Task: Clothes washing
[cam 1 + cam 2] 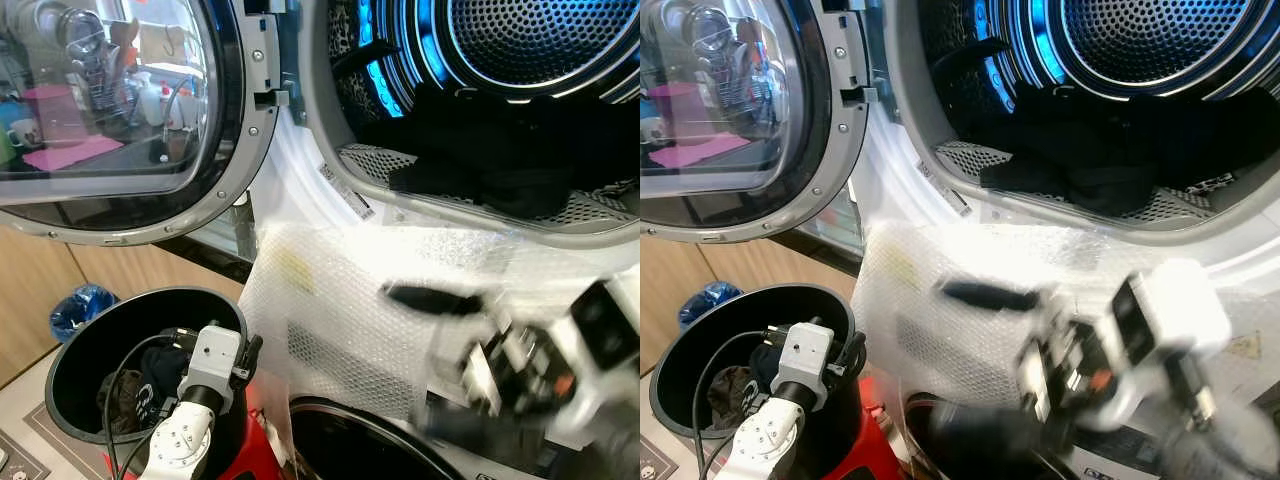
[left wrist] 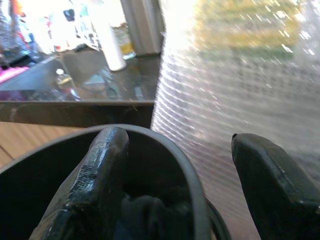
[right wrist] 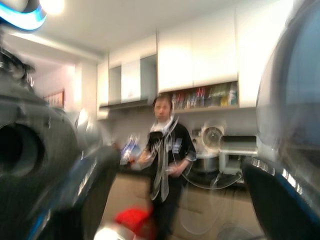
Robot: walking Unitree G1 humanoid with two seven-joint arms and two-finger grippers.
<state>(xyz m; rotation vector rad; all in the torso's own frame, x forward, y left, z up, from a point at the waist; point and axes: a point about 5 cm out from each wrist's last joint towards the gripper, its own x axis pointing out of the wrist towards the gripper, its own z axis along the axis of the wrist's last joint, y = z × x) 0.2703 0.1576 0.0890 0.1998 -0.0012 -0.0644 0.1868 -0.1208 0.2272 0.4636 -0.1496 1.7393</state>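
Left claw [image 1: 170, 352] is held level and released above the rim of the black laundry bin [image 1: 70, 350], one finger over the bin and the other past its edge, with dark clothes [image 1: 130, 395] lying at the bottom. Right claw [image 1: 440, 300] sits below the open washer drum [image 1: 520, 50], motion-smeared; whether it is clenched or released I cannot tell. A heap of dark garments [image 1: 480, 160] already rests in the drum, so loading looks partly done, with the bin's contents left to move and the door [image 1: 120, 120] to close. Bubble wrap [image 1: 340, 320] covers the machine front. A blurred person [image 3: 165, 165] stands in the right wrist view.
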